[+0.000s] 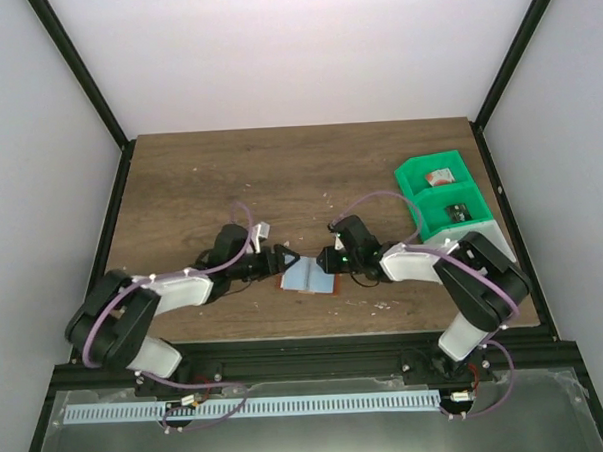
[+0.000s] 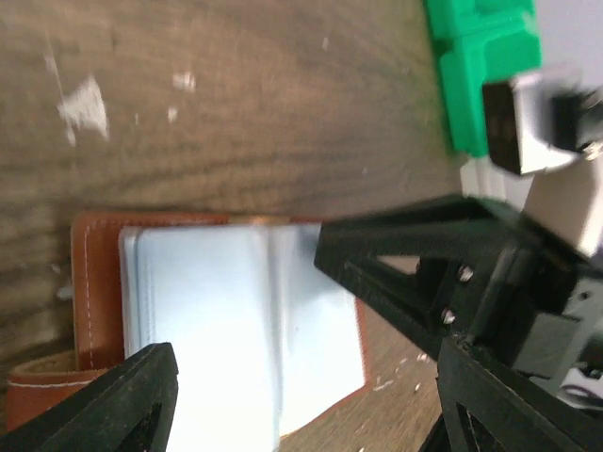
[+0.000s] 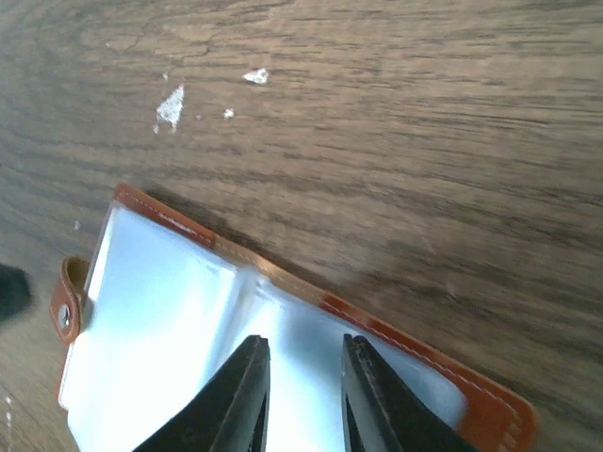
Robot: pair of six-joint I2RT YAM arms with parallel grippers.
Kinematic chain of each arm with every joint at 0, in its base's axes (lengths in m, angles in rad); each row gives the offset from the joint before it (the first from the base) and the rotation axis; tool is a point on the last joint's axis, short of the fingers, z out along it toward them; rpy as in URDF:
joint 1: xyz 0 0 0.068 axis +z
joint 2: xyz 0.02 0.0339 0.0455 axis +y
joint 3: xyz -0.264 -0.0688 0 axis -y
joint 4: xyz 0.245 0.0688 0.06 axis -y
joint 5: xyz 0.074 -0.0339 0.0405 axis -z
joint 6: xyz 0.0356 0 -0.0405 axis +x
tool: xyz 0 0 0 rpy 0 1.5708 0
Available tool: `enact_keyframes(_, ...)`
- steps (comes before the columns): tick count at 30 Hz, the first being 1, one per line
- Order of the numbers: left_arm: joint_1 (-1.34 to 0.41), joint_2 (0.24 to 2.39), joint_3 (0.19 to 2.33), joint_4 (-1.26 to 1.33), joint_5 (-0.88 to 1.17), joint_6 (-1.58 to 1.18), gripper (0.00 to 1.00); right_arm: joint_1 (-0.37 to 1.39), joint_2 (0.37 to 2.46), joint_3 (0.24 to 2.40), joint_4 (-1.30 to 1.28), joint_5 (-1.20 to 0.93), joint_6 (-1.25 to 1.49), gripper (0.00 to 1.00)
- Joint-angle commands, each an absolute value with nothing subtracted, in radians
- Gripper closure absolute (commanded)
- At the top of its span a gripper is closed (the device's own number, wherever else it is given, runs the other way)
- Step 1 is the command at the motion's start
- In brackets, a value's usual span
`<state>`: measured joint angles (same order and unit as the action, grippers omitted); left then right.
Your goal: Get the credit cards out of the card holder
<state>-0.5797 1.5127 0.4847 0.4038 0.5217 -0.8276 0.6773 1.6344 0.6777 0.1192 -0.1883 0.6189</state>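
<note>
Leather card holder (image 3: 188, 320) lies open, left tool (image 2: 306, 367) spread, right tool (image 3: 301, 347) narrowed, grip unclear.

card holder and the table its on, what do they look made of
Card holder: looks like leather or faux leather, reddish-brown, matte, with pale stitching along the edge and a snap tab. Its inner pockets: pale blue-grey, glossy, probably plastic film. Table: dark wood grain, likely laminate or veneer.
</note>
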Motion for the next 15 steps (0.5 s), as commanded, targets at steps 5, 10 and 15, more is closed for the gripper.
enact_keyframes(5, -0.561, 1.142, 0.637, -0.031, 0.262, -0.608, 0.19, 0.680, 1.286, 0.696, -0.202, -0.146, 0.611, 0.37)
enact_keyframes(10, -0.561, 0.907, 0.699, -0.184, 0.173, -0.520, 0.00, 0.680, 1.010, 0.687, -0.350, -0.084, 0.622, 0.00)
enact_keyframes(15, -0.562, 0.743, 0.774, -0.315, 0.139, -0.449, 0.00, 0.680, 0.802, 0.715, -0.448, -0.060, 0.639, 0.00)
